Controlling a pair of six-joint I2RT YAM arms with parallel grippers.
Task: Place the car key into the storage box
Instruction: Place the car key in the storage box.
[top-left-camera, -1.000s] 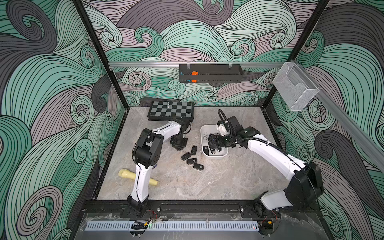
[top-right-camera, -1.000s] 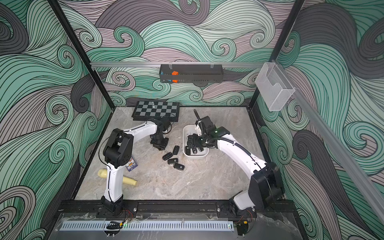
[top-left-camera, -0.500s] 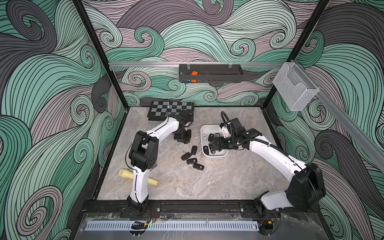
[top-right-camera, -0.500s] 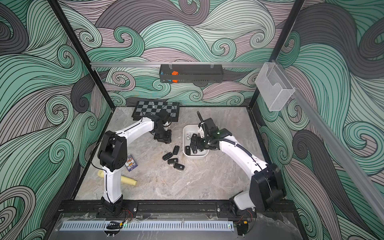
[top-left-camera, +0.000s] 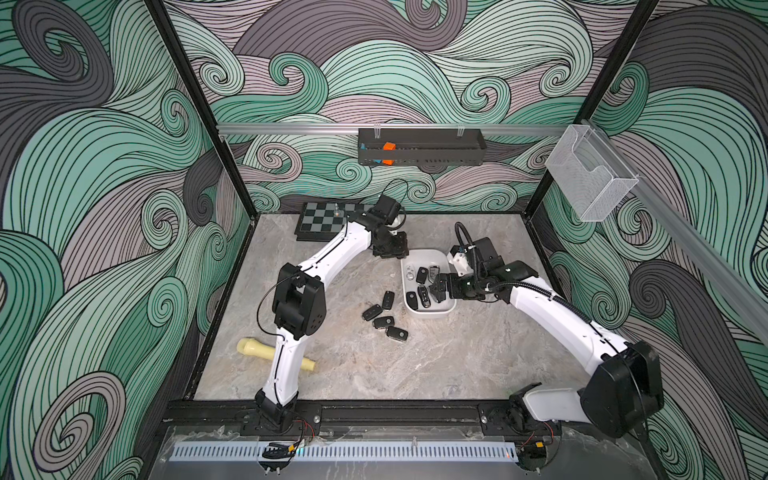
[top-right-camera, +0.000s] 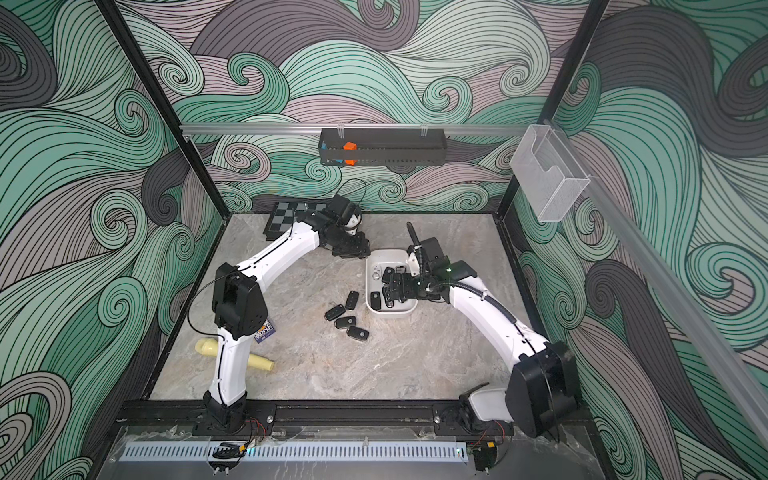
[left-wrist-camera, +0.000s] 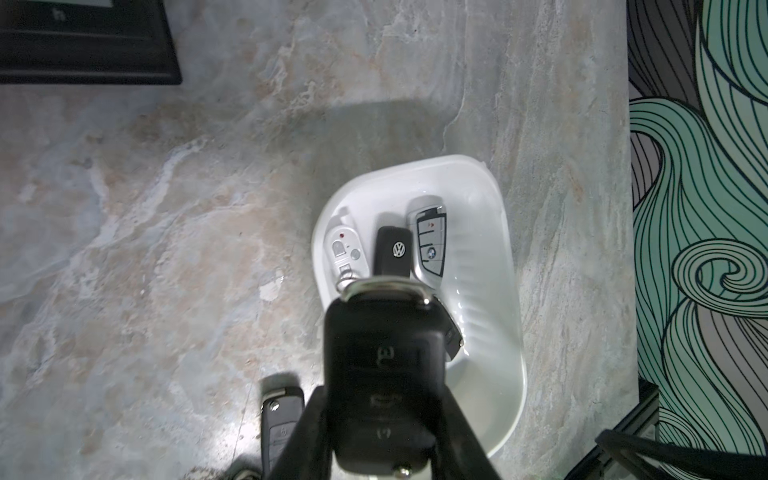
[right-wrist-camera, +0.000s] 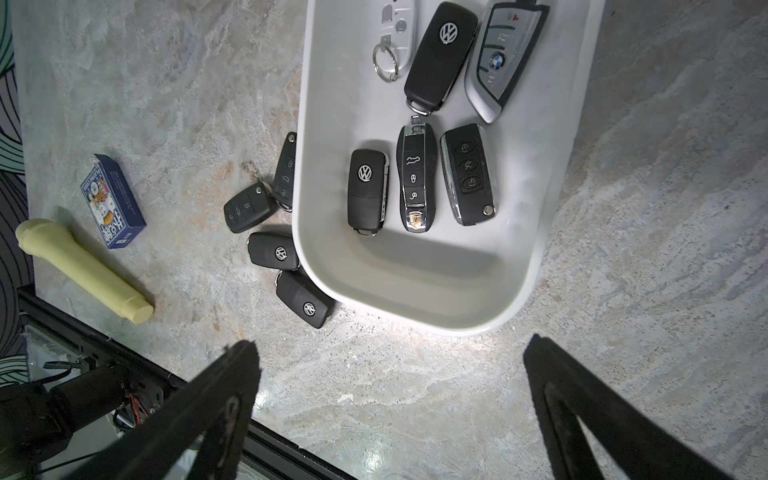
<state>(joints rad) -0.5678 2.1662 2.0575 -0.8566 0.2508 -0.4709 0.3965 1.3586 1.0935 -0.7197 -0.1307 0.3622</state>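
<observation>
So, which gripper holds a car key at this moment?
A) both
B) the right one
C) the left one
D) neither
C: the left gripper is shut on a black car key near the storage box, while the right gripper stands open and empty.

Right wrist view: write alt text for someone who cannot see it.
A white storage box holds six car keys, with four black key fobs lying on the table beside it. The open right gripper frames the foreground; a yellow flashlight and blue card box lie farther off.
</observation>
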